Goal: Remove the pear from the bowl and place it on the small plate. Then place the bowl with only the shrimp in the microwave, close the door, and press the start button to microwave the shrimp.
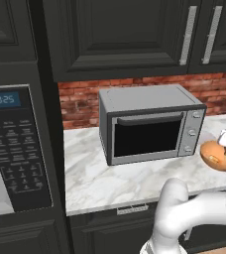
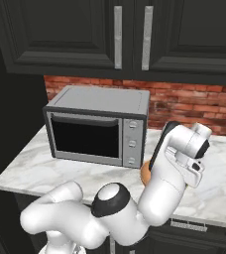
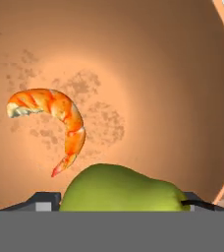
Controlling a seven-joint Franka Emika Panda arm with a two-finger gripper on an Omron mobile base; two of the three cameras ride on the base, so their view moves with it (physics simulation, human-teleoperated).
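- Inside the bowl (image 3: 133, 59), the end effector (image 3: 119, 204) is set wide astride the pear (image 3: 121, 189), for lifting.
- The shrimp (image 3: 55, 118) is left apart, untouched.

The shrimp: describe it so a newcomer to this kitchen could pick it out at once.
Start at the silver countertop oven on the marble counter; just to its right sits the orange-brown bowl. Inside, in the hand view, the shrimp lies on the bowl's floor beside the pear. It is the curled orange piece with pale bands, whereas its neighbour is rounded and green.
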